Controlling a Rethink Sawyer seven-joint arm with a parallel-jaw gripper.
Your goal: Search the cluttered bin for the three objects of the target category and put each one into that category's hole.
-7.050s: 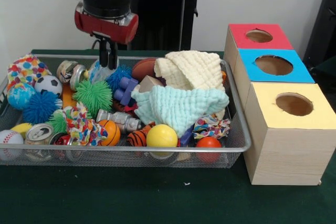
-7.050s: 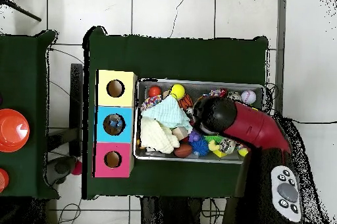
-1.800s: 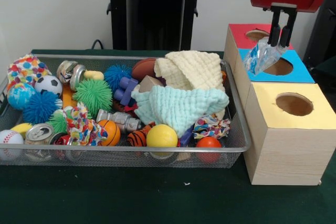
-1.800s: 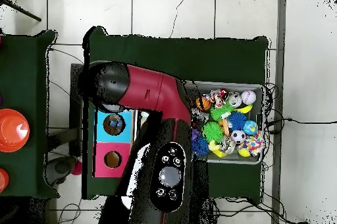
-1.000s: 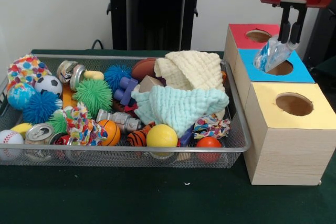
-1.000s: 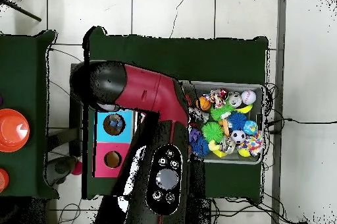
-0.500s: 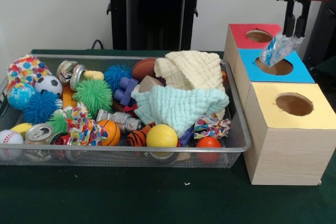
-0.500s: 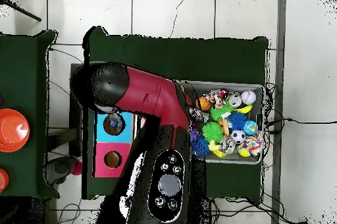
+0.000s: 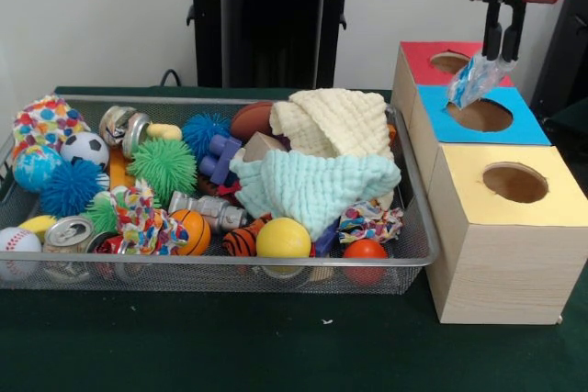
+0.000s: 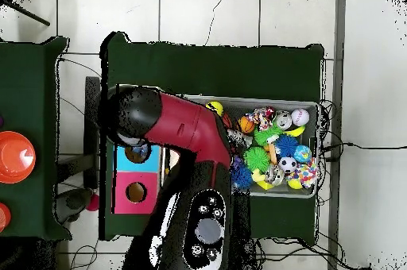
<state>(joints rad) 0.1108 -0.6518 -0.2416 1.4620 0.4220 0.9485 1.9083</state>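
Note:
My gripper (image 9: 503, 54) hangs at the upper right, shut on a crumpled clear plastic wrapper with blue print (image 9: 472, 82). The wrapper dangles just above the far left rim of the hole in the blue-topped box (image 9: 480, 115). A red-topped box (image 9: 454, 63) stands behind it and a yellow-topped box (image 9: 514, 183) in front. From overhead, the red arm (image 10: 179, 128) covers the yellow box and hides the gripper; the blue box hole (image 10: 137, 153) and pink box (image 10: 135, 192) show beside it.
The wire mesh bin (image 9: 230, 262) on the left holds two muslin cloths (image 9: 317, 185), spiky balls, a yellow ball (image 9: 283, 238), crushed cans (image 9: 69, 234), a baseball (image 9: 16, 243) and rope toys. A black pedestal (image 9: 271, 16) stands behind the bin.
The wrapper was lifted out of the bin and carried over to the boxes. In the last half second the gripper shifted slightly left, still holding it above the blue box.

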